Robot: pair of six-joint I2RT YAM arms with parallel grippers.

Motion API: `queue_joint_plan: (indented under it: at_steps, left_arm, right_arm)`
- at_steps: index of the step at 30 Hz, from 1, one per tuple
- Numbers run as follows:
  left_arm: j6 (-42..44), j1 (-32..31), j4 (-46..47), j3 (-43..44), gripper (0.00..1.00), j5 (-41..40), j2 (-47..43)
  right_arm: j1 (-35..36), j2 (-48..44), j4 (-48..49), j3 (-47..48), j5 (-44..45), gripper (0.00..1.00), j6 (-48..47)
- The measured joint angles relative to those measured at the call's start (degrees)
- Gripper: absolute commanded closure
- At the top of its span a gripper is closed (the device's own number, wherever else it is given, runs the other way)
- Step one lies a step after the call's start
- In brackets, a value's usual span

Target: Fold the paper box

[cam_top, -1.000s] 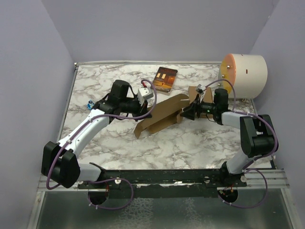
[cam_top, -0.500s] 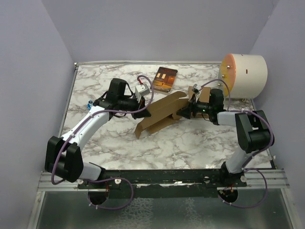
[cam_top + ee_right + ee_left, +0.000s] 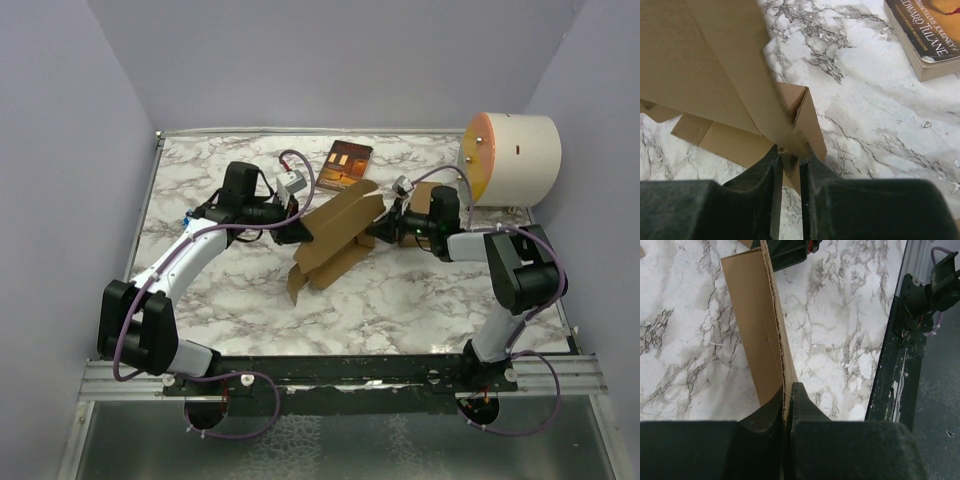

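Two tools hold paper box (image 3: 338, 235) from opposite ends. Left tool (image 3: 788, 390) clenched on panel edge beside perforated crease; right tool (image 3: 789, 155) pinching end flap. Box tilted mid-counter (image 3: 400, 300), far end raised, likely so panels can hinge along creases.

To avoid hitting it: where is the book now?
In the top view, the book lies near the middle of the far edge of the table, just behind the paper box.
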Motion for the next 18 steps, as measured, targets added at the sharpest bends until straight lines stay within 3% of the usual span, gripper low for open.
queue_joint_plan:
  at_steps: [3,10,18]
  left_arm:
    - [-1.55,0.68,0.96,0.00,0.99,-0.02,0.04]
    - [-5.60,1.64,4.70,-0.66,0.53,-1.25,-0.31]
    - [-9.99,3.39,8.57,-4.72,0.17,-8.28,-7.74]
  right_arm:
    - [0.13,-0.02,-0.57,1.01,0.85,0.99,-1.03]
    - [0.50,-0.15,-9.53,6.86,2.47,0.99,-4.55]
    - [0.50,-0.44,-32.37,19.10,4.59,0.99,-13.51]
